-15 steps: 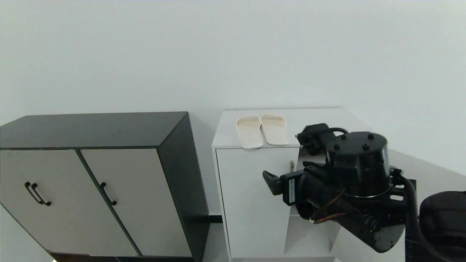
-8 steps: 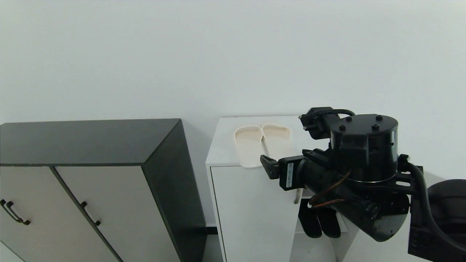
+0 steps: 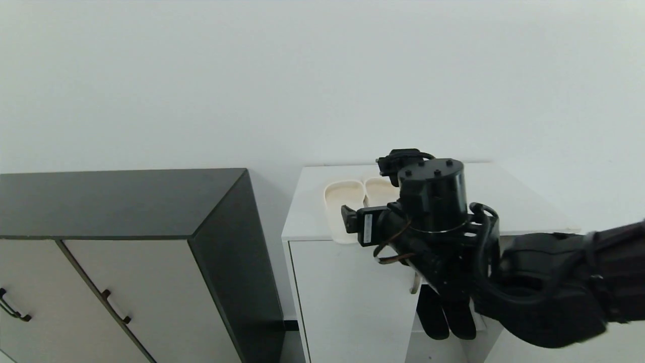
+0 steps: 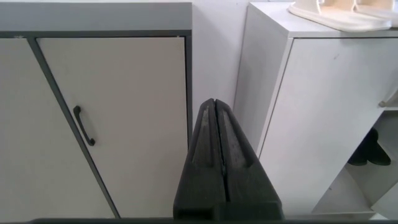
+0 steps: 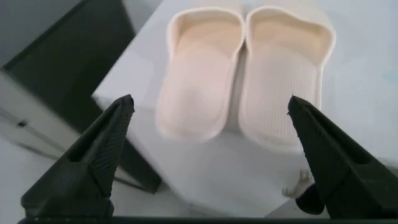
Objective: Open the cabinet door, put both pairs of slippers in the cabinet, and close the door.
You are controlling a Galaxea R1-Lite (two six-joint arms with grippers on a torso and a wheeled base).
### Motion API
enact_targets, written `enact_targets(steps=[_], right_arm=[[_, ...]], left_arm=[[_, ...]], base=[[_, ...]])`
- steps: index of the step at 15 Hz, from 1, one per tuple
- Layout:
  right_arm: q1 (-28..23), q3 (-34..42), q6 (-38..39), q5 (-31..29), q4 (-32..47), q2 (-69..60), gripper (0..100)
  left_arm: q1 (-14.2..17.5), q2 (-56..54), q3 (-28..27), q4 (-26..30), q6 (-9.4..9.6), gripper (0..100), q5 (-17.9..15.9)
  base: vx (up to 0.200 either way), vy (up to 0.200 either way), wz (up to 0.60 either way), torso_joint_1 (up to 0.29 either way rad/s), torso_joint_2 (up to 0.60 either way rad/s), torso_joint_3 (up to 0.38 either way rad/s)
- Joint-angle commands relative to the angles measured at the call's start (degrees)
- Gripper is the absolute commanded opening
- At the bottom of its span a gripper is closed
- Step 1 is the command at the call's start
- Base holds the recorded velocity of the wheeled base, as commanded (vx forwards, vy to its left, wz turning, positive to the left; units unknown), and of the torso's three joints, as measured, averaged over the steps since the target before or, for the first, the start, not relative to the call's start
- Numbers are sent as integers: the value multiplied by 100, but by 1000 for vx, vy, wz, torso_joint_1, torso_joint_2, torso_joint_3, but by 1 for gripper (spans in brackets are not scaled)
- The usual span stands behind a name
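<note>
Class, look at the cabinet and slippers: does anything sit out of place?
The cream slippers lie on top of the white cabinet, one end slightly overhanging its front edge, while the black slippers sit inside.

Two cabinets side by side against the wall: left cabinet and right cabinet, with a narrow gap between them. On top of the right cabinet, toward its left front corner, the upper slippers, side by side and touching, reaching the front edge. Below, inside the right cabinet's open part, right of the door panel, the lower slippers, partly behind the arm. Right gripper just before and above the upper slippers, apart from them. Left gripper low down, before the gap between the cabinets.
</note>
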Motion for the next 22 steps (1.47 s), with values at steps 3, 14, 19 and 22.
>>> enact_targets(steps=[3,14,19,22], right_arm=[[-560,-1482,-355,-19,24,1481,100],[-982,-2791,-539,16,24,2510,100],[-1088,-3468,-636,104,393,2765,0],[-1070,-3530,-618,148,384,2721,0]], left_arm=[[4,5,0,-1,-10,0,4],[4,5,0,-1,-10,0,4],[4,5,0,-1,-10,0,4],[4,5,0,-1,-19,0,4]], base=[[0,0,0,0,0,0],[0,0,0,0,0,0],[0,0,0,0,0,0],[0,0,0,0,0,0]])
